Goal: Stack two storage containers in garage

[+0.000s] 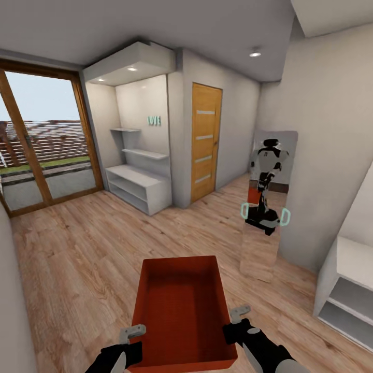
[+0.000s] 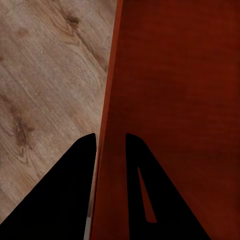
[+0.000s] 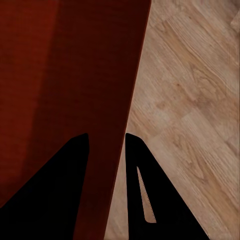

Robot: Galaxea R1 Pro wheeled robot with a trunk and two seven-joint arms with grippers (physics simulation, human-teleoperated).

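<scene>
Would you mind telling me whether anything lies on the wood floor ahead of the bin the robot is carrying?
Nothing visible does. The bin is held by the left gripper and right gripper over wood floor. The mirror and white shelf stand off to the right, and the door ahead is closed.

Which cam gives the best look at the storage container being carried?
Head view: the whole open-top storage container shows, held between the left gripper and right gripper above wood flooring. Each wrist view gives just one red wall pinched between dark fingers.
</scene>
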